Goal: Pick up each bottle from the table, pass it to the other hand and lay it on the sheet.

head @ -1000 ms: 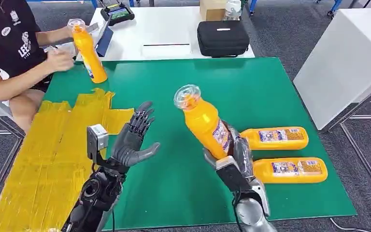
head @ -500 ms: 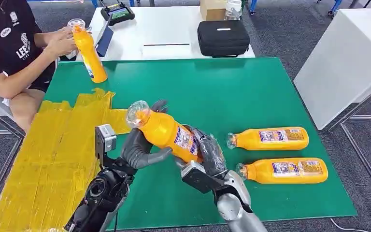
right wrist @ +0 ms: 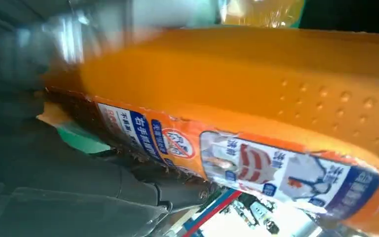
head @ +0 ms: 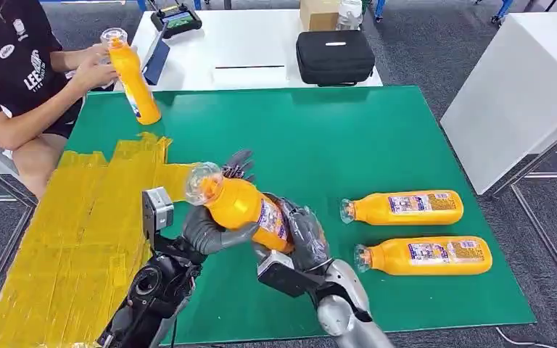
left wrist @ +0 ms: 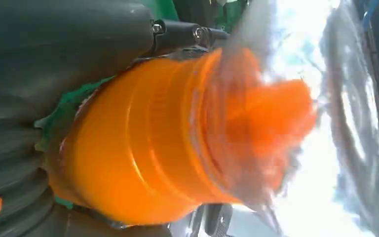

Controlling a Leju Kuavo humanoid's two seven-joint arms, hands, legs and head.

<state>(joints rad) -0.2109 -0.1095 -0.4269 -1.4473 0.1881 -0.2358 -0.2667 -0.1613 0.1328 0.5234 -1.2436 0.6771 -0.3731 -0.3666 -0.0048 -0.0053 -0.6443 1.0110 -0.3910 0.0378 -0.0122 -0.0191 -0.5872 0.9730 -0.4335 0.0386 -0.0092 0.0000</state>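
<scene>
Above the green table mat [head: 377,138], near its front-left part, an orange bottle [head: 245,208] is held off the surface, tilted with its clear cap toward 10 o'clock and its labelled base toward 4 o'clock. The right hand [head: 301,233] is clamped around the base end, dark fingers wrapped over the label. The left hand [head: 214,217] meets the same bottle at its upper body just below the cap, thumb underneath and fingers rising behind it; both hands touch the bottle at once. In the left wrist view the bottle's orange shoulder [left wrist: 177,133] lies between the grey thumb and the darker fingers, but this hand is still open. In the right wrist view the bottle's blue and white label [right wrist: 256,163] sits right against that hand.

At 3 o'clock from the held bottle, 2 more orange bottles lie on their sides on the mat, caps pointing left: the farther bottle [head: 406,207] and the nearer bottle [head: 428,255], parallel and close together without touching.

The yellow sheet [head: 72,232] covers the mat's left side, at 9 o'clock from the hands.

At 11 o'clock a 4th orange bottle [head: 133,78] stands upright on the mat's far-left corner, with a seated person's hands next to it. Beyond the mat, a black case [head: 333,56] rests on a white table [head: 254,51].
</scene>
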